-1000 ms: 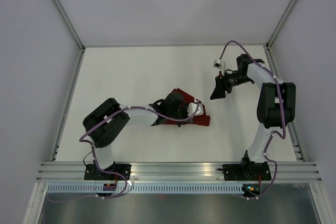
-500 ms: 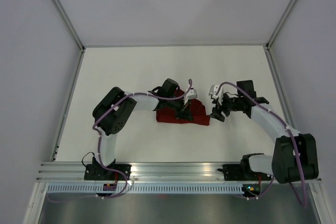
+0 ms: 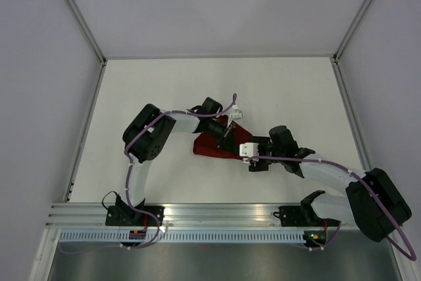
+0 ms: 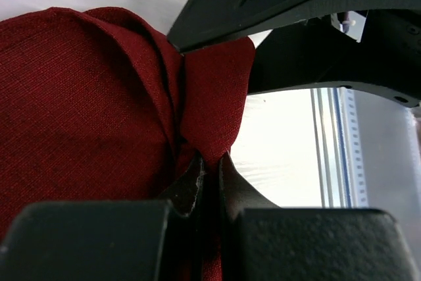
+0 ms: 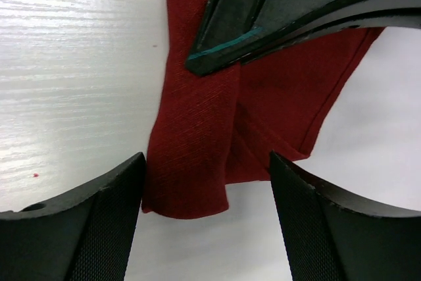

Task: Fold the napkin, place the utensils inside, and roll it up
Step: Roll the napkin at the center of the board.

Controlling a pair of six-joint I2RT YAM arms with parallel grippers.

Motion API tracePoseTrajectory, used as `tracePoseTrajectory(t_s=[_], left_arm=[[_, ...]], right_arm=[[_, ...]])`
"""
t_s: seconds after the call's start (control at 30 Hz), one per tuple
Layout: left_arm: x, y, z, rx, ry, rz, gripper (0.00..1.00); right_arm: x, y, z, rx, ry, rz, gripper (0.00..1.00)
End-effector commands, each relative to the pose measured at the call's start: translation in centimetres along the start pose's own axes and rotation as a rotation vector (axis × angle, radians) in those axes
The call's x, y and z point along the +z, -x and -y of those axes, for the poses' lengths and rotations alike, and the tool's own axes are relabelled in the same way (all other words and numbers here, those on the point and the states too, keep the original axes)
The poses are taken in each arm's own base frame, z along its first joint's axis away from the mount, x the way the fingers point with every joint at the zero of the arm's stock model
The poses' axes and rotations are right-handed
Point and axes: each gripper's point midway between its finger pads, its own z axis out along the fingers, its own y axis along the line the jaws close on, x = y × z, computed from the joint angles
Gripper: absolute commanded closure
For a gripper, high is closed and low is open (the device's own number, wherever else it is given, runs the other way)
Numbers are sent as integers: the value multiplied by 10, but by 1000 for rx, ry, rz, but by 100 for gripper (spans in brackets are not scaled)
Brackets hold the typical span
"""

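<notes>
Folding is judged in hand: the napkin (image 3: 212, 145), bunched near the worktop (image 3: 164, 90) middle, is pinched by the closed left gripper (image 4: 210, 162), and the wide-open, empty right gripper (image 5: 207, 162) straddling its end should be closed there next.

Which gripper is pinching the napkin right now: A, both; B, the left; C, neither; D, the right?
B: the left gripper is shut on a fold of the napkin, while the right gripper stands open with the cloth's end between its fingers.
</notes>
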Motion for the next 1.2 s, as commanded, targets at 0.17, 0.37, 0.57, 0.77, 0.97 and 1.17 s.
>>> tracePoseTrajectory(t_s=[0.17, 0.37, 0.57, 0.77, 0.97, 1.17], left_arm=[[5, -67, -8, -248, 24, -144, 98], [5, -59, -5, -225, 13, -136, 98], [-4, -39, -3, -117, 78, -101, 82], [-20, -2, 1, 40, 189, -19, 66], [-47, 29, -15, 165, 435, 88, 63], [-88, 57, -22, 204, 636, 259, 61]], right_arm=[[12, 17, 10, -127, -55, 9, 19], [26, 10, -8, -167, 10, -41, 28], [30, 1, -13, -122, 116, -125, 65], [31, -2, -24, -18, 251, -200, 74], [26, 0, -32, 85, 339, -262, 77], [24, -1, -42, 171, 417, -312, 80]])
